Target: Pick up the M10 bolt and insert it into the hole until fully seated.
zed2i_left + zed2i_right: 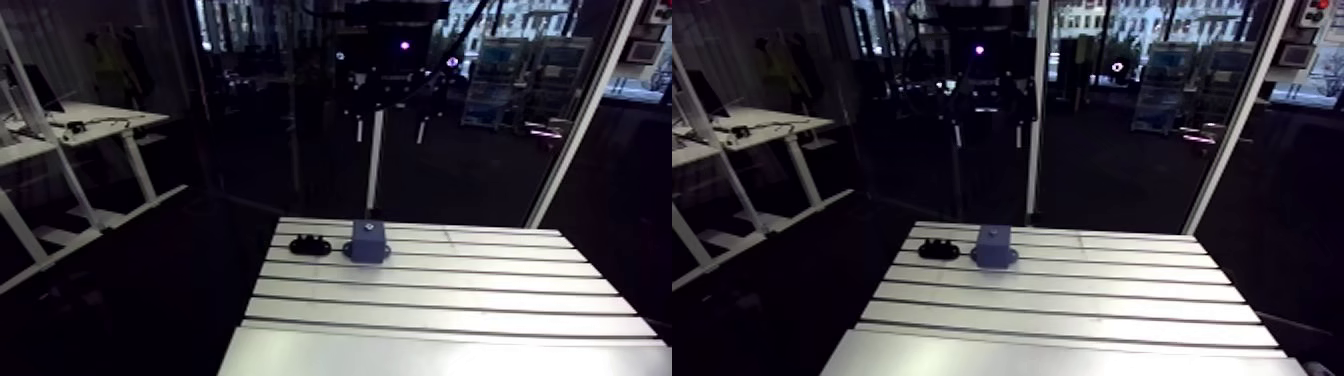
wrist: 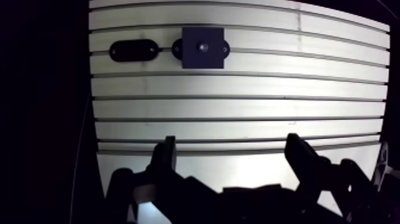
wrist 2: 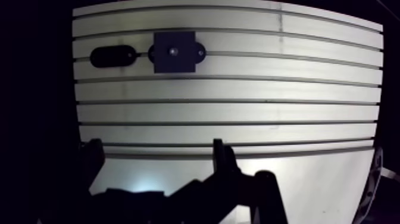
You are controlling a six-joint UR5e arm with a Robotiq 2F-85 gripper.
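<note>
One slotted aluminium table (image 2: 238,107) fills nearly all I see: broad, flat ribs of pale brushed metal with a dull sheen, parted by thin dark grooves that run straight across its width. High above it hangs my gripper (image 2: 235,156), with two dark, blocky fingers (image 2: 300,156) whose inner faces are flat. They are spread wide, with only bare table showing in the gap. Nothing is gripped and neither finger touches anything.

Far ahead of the fingers, near the table's far edge, sits a dark blue-grey block (image 2: 203,55), square from above with crisp corners and a matt skin. In the arm view it stands upright as a squat cube. Two small rounded ears (image 2: 177,49) stick out low from opposite sides and lie flat on the metal. Just beside one ear, with a sliver of table between, lies a black oval piece (image 2: 133,50). It is low, smooth and long-rounded like a capsule, its length running along the ribs. The arm view shows its top as slightly bumpy, though too small to read.

Smallest is a pale round spot (image 2: 203,46) at the centre of the block's top face, faintly shiny. I cannot tell whether that is the head of the M10 bolt or the bare hole, and no other shape reads to me as the bolt
</note>
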